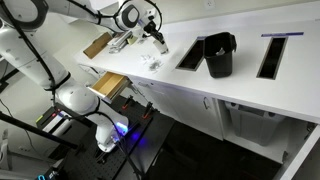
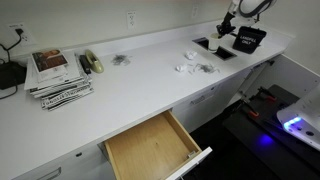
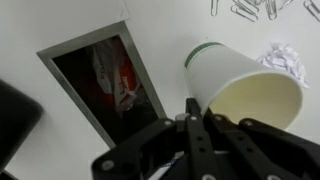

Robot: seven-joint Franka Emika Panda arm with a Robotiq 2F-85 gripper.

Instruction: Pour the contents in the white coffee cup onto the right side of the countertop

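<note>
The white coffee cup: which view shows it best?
The wrist view: the white coffee cup is large, held nearly upright, mouth toward the camera. In both exterior views it is small but visible.

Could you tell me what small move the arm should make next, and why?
Probably lower the white coffee cup to the countertop. In the wrist view it is nearly upright in the gripper, its inside looks empty, and pale contents already lie on the countertop.
</note>
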